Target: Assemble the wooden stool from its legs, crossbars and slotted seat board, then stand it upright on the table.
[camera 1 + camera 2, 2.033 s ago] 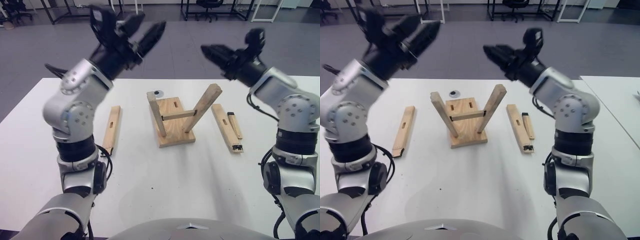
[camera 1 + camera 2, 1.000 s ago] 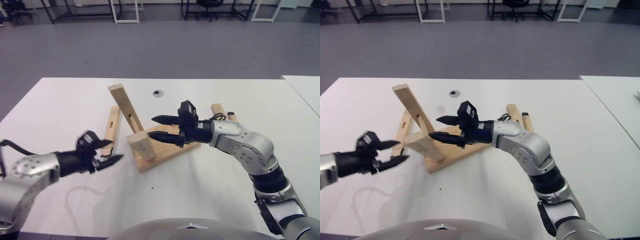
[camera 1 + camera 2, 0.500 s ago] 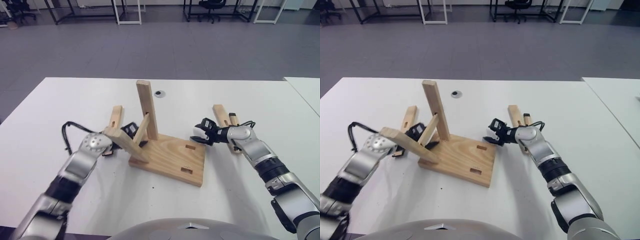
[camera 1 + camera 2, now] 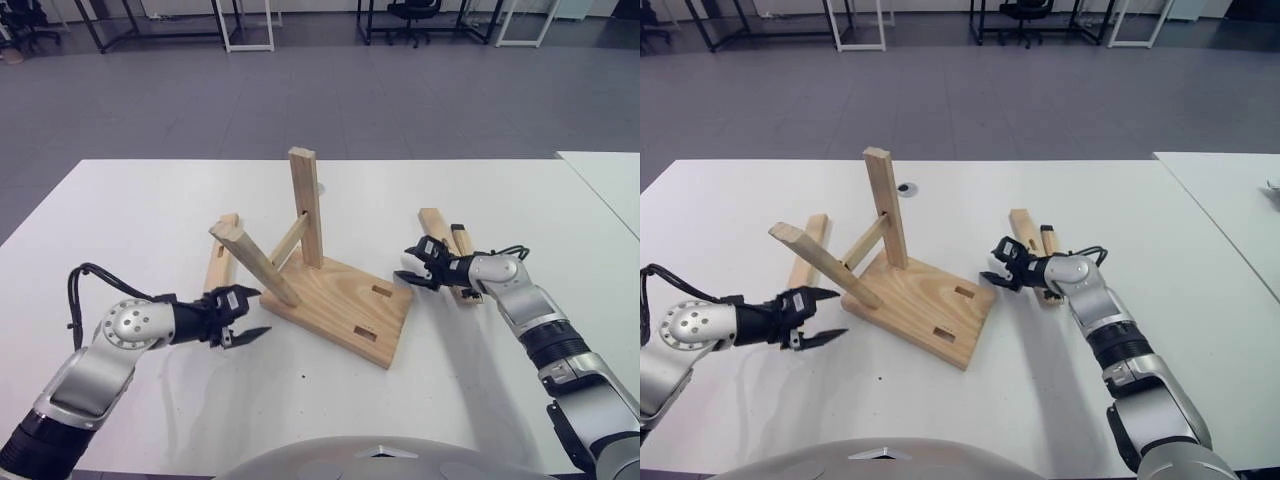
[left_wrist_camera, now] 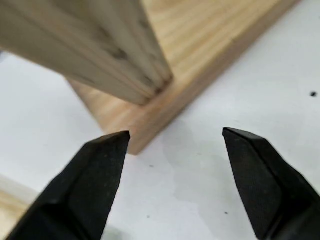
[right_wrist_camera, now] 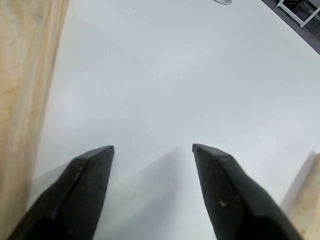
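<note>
Seat board [image 4: 342, 302] flat mid-table, two legs fitted, two slots bare. Left gripper [image 4: 255, 312] spread, empty, at its left corner; right gripper [image 4: 403, 270] spread, empty, at its right. We judge next: turn seat board round, then reach for loose short crossbar

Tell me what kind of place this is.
Most likely a robotics lab or workshop: a white worktable carries a half-built wooden stool, and on the grey floor behind stand metal-framed benches and an office chair.
</note>
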